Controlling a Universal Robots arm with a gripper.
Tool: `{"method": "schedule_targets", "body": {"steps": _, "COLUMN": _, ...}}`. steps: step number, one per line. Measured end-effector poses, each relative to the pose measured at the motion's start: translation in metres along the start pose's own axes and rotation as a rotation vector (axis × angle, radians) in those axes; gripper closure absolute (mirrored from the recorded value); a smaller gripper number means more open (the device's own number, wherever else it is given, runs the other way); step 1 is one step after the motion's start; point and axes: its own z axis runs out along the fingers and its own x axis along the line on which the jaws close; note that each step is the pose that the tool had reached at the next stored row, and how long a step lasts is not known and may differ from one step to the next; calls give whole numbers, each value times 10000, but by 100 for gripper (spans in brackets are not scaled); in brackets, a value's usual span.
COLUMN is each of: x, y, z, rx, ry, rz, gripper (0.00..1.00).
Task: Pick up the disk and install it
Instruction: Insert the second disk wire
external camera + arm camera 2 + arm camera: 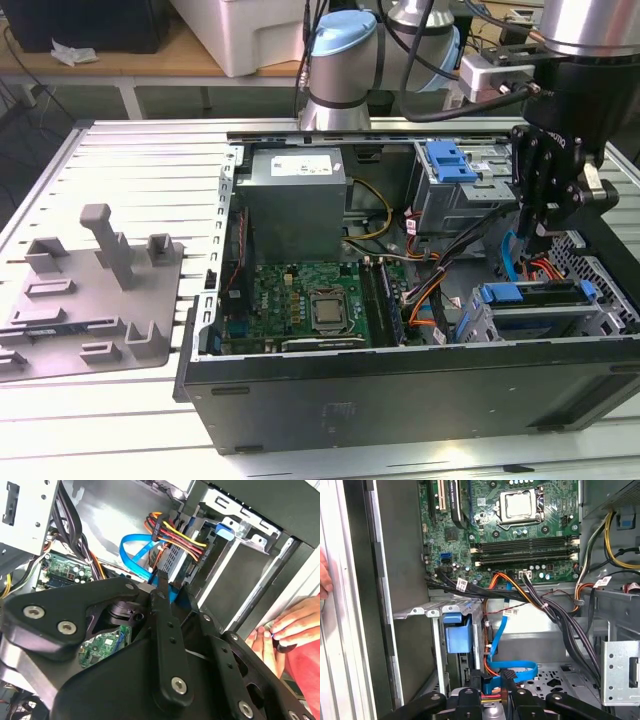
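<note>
Counter: I'm working over a ribbed aluminium counter (120,160). An open computer case (400,400) lies on its side on it, beside a grey moulded fixture tray (90,300).
Pincer: The pincer (538,228) hangs inside the case at the exterior view's right. It sits above the drive cage (470,325), among the cables. It is part open, but I cannot tell whether it grips anything.
Disk: The disk (530,293) sits in that cage just below the pincer, and its blue carrier edge shows along the top. In the first wrist view the carrier's blue tab (456,632) stands between the cage's metal rails.
Judgement: To me it looks slotted in, though I cannot confirm it is fully home.
Doing it well: I'd push squarely along the rails and keep pressure on the rigid carrier frame, not on the label face. I'd also keep the blue ribbon cable (515,672) and the bundle of orange and black wires (530,597) out of the way.
Caution: A person's hands are close by, clear of the case, so slow moves are wise.
Materials: The cage is thin stamped sheet steel with sharp folded edges. The carrier is smooth, slightly flexible plastic. The cable is flat, glossy and springy.
Further out: The green motherboard (310,300) is studded with components. The power-supply box (295,200) is dull grey metal.
</note>
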Motion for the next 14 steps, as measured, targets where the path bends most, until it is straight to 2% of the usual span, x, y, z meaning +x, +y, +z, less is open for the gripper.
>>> {"method": "schedule_targets", "body": {"steps": 3, "x": 1, "y": 19, "z": 1, "rx": 3, "ry": 47, "rz": -4, "gripper": 70}}
{"method": "schedule_targets", "body": {"steps": 14, "x": 18, "y": 23, "z": 11, "rx": 4, "ry": 50, "rz": -4, "gripper": 70}}
